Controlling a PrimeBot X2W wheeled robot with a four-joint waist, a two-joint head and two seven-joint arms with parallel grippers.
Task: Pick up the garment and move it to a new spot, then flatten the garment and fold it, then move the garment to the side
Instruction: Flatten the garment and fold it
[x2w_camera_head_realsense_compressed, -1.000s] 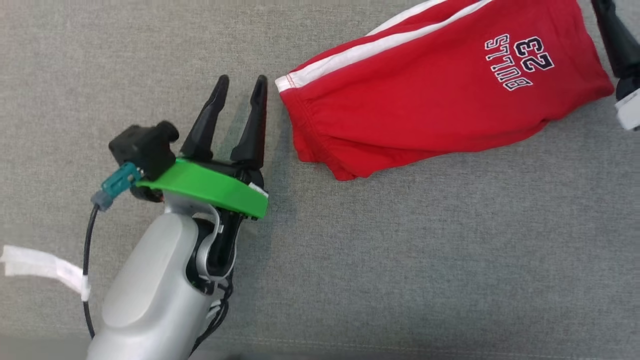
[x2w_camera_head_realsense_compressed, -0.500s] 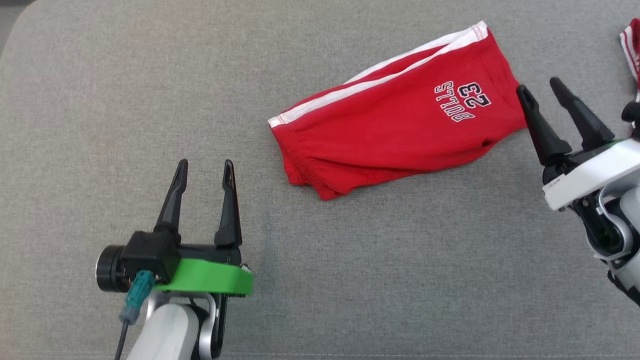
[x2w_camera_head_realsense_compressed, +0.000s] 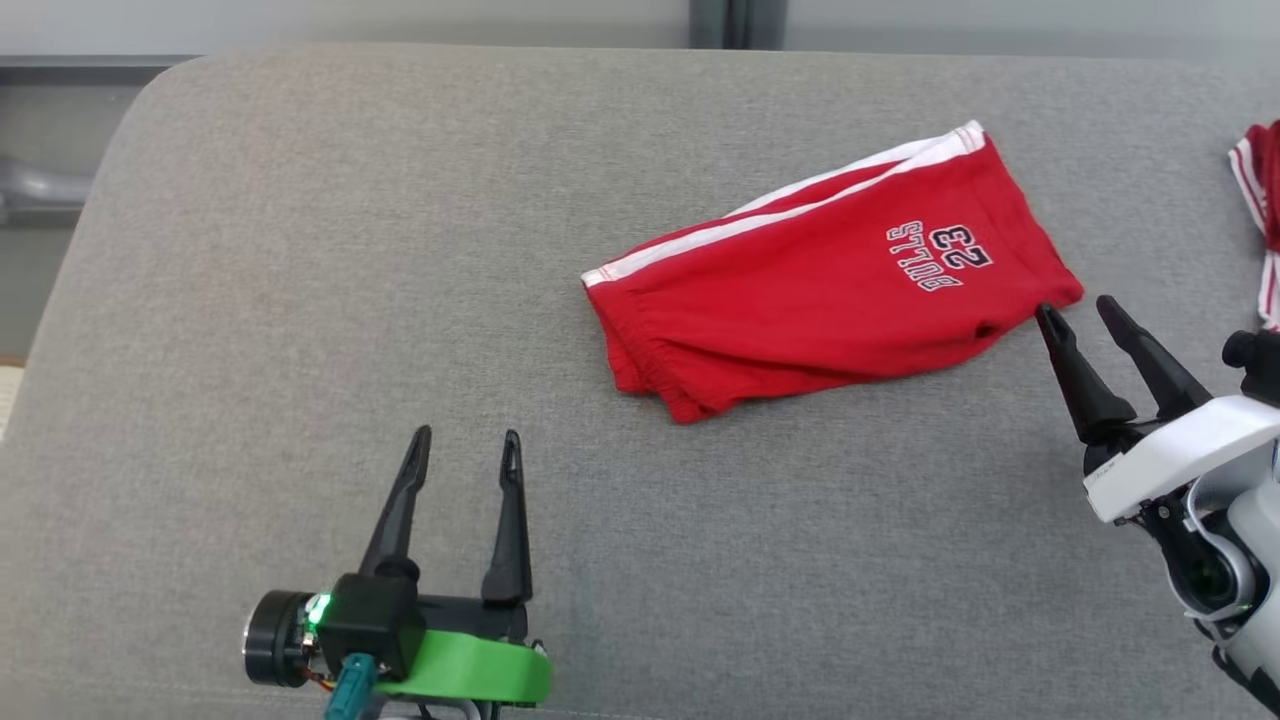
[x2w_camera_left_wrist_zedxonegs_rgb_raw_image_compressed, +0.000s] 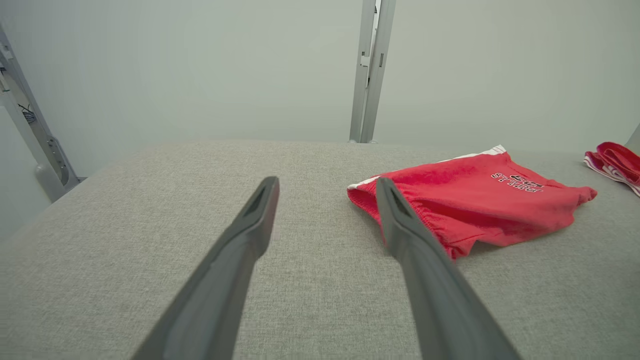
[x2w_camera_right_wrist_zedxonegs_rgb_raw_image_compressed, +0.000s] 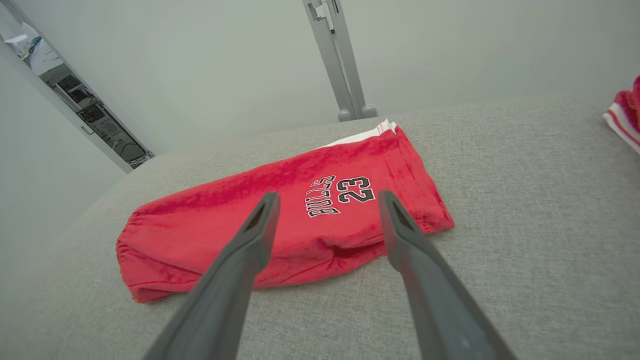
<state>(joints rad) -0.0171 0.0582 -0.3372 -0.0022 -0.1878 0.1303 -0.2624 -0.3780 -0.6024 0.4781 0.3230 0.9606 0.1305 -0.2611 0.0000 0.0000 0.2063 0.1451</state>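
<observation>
Red shorts (x2w_camera_head_realsense_compressed: 820, 285) with white side stripes and "BULLS 23" print lie folded on the grey cushion, right of centre in the head view. They also show in the left wrist view as the shorts (x2w_camera_left_wrist_zedxonegs_rgb_raw_image_compressed: 480, 200) and in the right wrist view as the shorts (x2w_camera_right_wrist_zedxonegs_rgb_raw_image_compressed: 300, 220). My left gripper (x2w_camera_head_realsense_compressed: 467, 437) stands open at the lower left, well clear of the waistband end. My right gripper (x2w_camera_head_realsense_compressed: 1078, 309) is open at the right, its fingertips just off the leg-hem corner. Neither holds anything.
The grey cushion (x2w_camera_head_realsense_compressed: 300, 300) spans the view, its rounded left edge and back edge near the top. Another red and white striped garment (x2w_camera_head_realsense_compressed: 1262, 200) lies at the far right edge. A metal post (x2w_camera_left_wrist_zedxonegs_rgb_raw_image_compressed: 369, 70) stands behind the cushion.
The head camera has tilted up and back, so the whole scene shifted down. The left arm has drawn back from the shorts, which lie still; both grippers remain open.
</observation>
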